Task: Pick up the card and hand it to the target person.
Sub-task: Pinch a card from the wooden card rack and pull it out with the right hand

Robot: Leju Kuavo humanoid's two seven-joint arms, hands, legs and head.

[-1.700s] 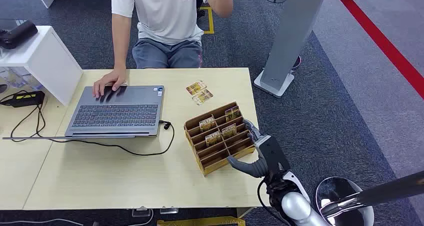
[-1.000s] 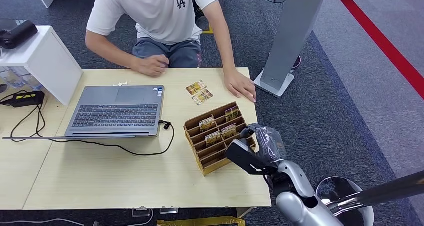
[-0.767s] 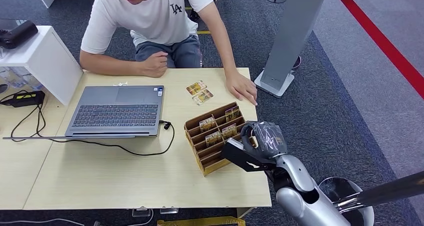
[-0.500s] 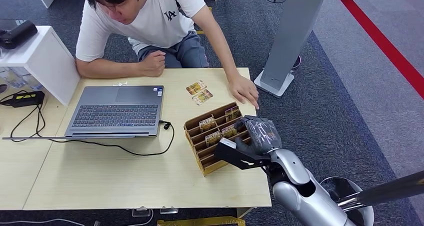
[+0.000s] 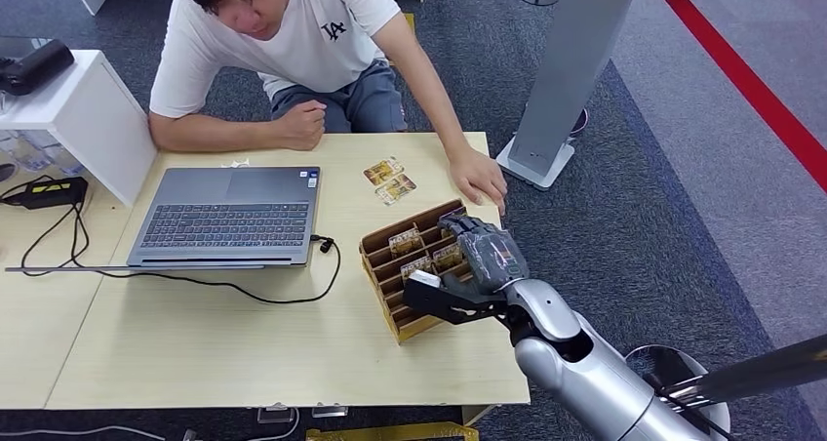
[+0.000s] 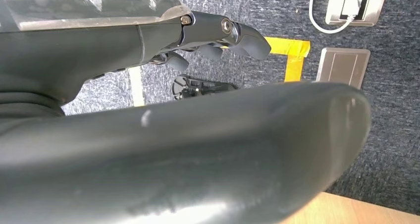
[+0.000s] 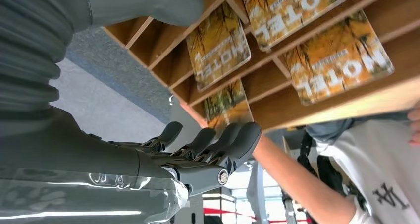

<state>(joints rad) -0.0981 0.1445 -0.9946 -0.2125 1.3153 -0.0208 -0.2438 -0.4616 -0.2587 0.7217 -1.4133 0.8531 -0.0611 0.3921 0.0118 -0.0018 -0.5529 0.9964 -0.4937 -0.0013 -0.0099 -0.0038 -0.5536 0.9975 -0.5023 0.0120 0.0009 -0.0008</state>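
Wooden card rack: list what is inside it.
The wooden rack holds four yellow cards standing in its slots. The right hand covers its near right corner, so slots there are hidden.

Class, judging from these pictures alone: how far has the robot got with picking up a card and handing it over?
Done: the right hand is over the wooden rack, next to the cards standing in its slots.
In hand: the reach for a card; its fingers are spread and hold nothing.
Left: grip a card, lift it and pass it to the person, whose hand rests on the table edge.
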